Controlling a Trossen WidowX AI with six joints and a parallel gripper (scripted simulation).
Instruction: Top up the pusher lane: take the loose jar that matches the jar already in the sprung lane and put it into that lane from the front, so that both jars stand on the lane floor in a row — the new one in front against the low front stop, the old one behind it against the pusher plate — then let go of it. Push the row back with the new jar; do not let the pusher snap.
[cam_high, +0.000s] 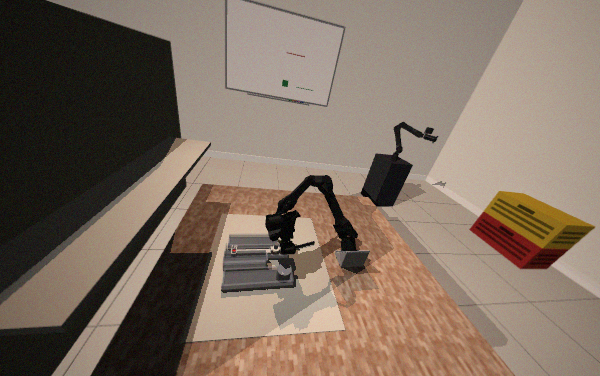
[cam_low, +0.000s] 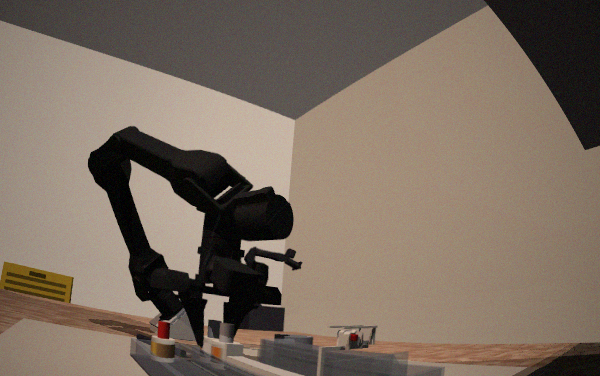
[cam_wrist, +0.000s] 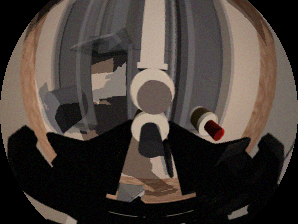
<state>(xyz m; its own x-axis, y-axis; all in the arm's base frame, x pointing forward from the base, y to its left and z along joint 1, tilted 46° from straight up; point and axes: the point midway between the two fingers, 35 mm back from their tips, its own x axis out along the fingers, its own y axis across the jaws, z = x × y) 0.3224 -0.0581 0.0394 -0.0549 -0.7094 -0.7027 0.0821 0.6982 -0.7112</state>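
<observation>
Two jars matter here. Left in the exterior view, a red-capped jar (cam_low: 163, 341) stands loose on the rack (cam_low: 300, 356); just right, the claw (cam_low: 216, 320) is clamped partway on the grey-capped jar (cam_low: 226, 332), with the matching jar (cam_wrist: 153, 94) directly ahead down the lane's long axis, seemingly touching.

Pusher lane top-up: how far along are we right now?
Done: the gripper is shut on the loose grey-capped jar; the red-capped jar sits aside. In hand: the wrist view shows it lined up close before the matching lane jar. Left: press the row back along the lane, seat the new jar behind the front stop, then release. Whether it has passed the stop is unclear.
</observation>
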